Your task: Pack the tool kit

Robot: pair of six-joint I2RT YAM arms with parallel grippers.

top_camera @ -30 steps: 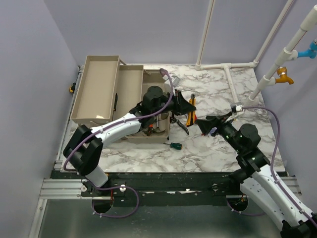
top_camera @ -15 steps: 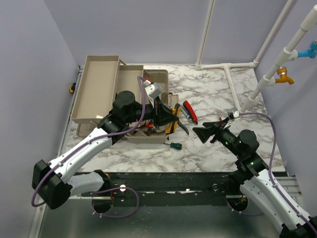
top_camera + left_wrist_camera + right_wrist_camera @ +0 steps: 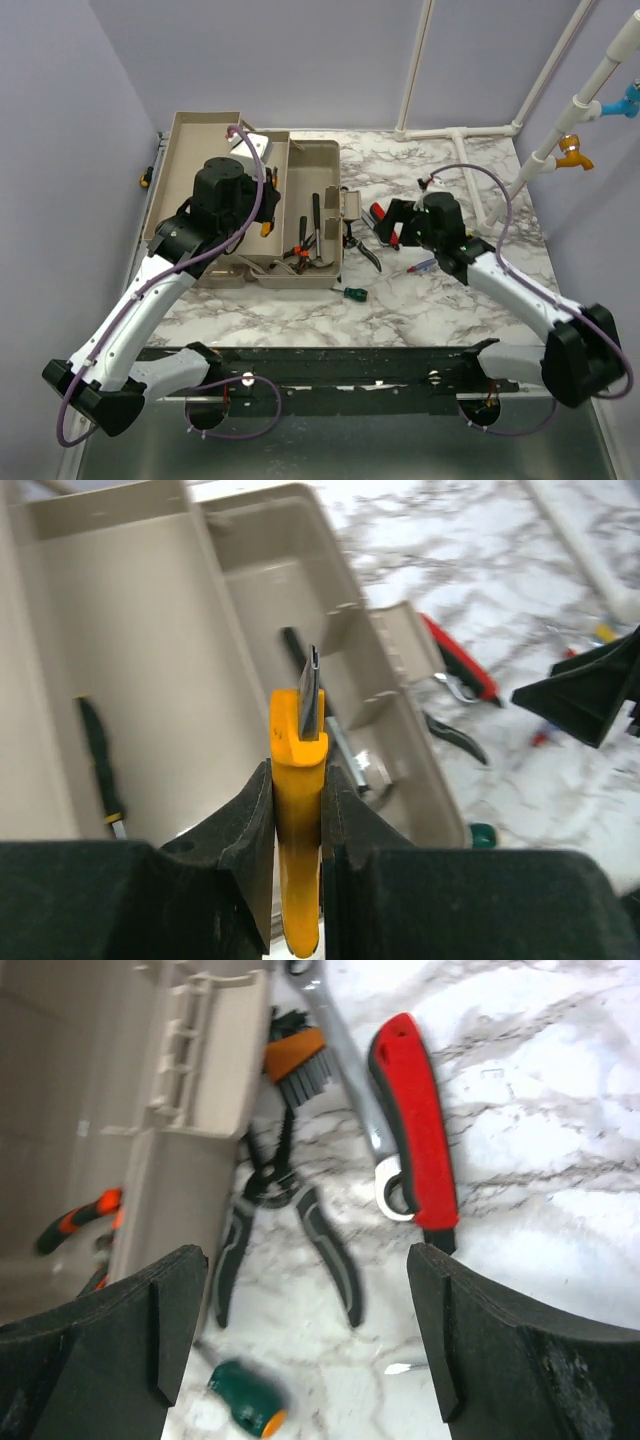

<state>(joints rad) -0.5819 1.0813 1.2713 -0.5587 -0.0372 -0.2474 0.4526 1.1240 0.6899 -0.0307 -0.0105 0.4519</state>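
The beige toolbox [image 3: 325, 150] lies open at the left, lid [image 3: 190, 130] flat beside its tray. My left gripper [image 3: 265, 205] is shut on a yellow utility knife [image 3: 297, 730] and holds it above the box, near the wall between lid and tray [image 3: 215, 570]. My right gripper [image 3: 310, 1330] is open and empty, hovering low over grey-handled pliers [image 3: 285, 1230], with a red-handled knife [image 3: 415, 1120] just beyond and a green stubby screwdriver [image 3: 240, 1395] near its left finger. In the top view it [image 3: 392, 222] is right of the box.
Several tools lie in the tray [image 3: 305, 240]. A black-handled tool [image 3: 100, 765] lies in the lid. An orange wire brush [image 3: 295, 1055] and a silver wrench [image 3: 345, 1050] lie by the box latch. A small screwdriver [image 3: 420, 267] lies on the marble. White pipes [image 3: 455, 135] run at the back right.
My left gripper has carried the yellow knife leftward, from the box's right edge to above its middle. My right arm has come down, over the pliers and red knife.
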